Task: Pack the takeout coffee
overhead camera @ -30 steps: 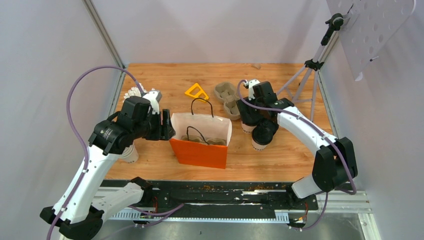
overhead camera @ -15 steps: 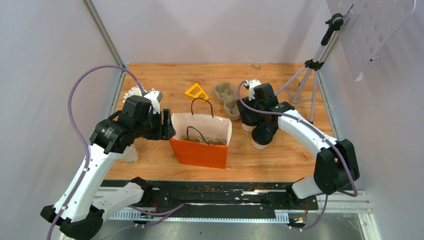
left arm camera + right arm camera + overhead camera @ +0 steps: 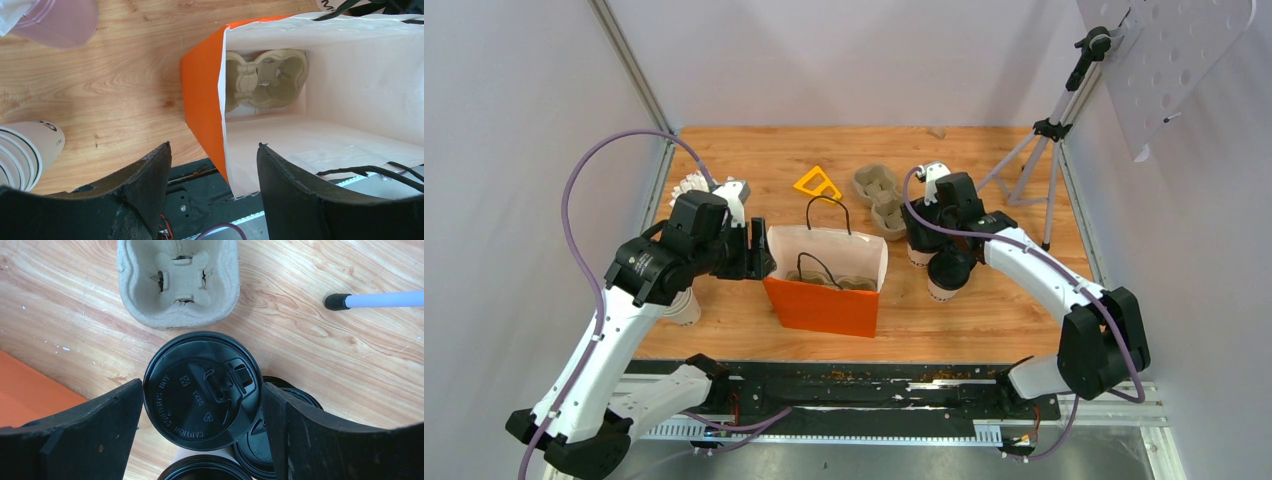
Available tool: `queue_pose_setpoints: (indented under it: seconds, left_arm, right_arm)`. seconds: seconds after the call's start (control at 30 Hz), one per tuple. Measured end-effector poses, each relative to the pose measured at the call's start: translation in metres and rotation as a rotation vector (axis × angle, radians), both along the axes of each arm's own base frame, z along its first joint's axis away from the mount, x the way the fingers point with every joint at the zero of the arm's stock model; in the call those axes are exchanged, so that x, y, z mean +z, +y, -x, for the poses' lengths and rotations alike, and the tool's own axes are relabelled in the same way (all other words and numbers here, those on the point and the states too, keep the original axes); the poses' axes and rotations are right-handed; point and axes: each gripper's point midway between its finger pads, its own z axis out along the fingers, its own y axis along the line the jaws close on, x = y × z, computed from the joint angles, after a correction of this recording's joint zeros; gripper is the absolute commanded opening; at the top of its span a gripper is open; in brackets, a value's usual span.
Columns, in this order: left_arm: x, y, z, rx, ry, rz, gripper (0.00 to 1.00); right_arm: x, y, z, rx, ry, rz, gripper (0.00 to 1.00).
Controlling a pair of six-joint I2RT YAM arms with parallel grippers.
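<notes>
Coffee lid (image 3: 200,400) embossed "CAUTION", "HOT"; right end effector (image 3: 202,383) open astride it; left end effector (image 3: 214,146) open at bag (image 3: 200,90).

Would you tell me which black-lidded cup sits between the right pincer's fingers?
The cup nearest the pulp carrier: the right pincer straddles its lid, while the second cup and third cup only peek out beneath its rim.

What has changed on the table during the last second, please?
The right arm swung slightly right and nearer, but the right gripper stayed over the same spot. It straddles a black-lidded cup, with no grip visible yet. The left gripper at the orange bag, the bag itself and the pulp carrier stayed.
</notes>
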Motion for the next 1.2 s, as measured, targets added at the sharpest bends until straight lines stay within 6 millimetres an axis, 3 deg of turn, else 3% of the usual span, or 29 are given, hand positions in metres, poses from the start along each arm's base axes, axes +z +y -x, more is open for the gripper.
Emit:
queue_pose_setpoints:
  seconds: [0.2,0.57,0.83,1.2]
  left_arm:
    - [0.0001,-0.0005,0.0003,-0.002,0.001,0.002,0.72]
    - [0.0001,-0.0006,0.0002,0.0,0.002,0.004,0.72]
    - [0.0001,-0.0006,0.0002,0.001,0.002,0.004,0.72]
    - [0.0001,0.0,-0.0002,0.003,0.0,0.002,0.72]
  right_arm:
    - [0.0032,0.0003,-0.0005,0.001,-0.01,-0.004,0.82]
    - [-0.003,-0.0009,0.0016,0.005,-0.006,0.002,0.89]
    - [0.0001,0.0005,-0.0013,0.006,-0.025,-0.007,0.79]
    - [-0.0009,-0.0001,-0.0013,0.003,-0.029,-0.007,0.75]
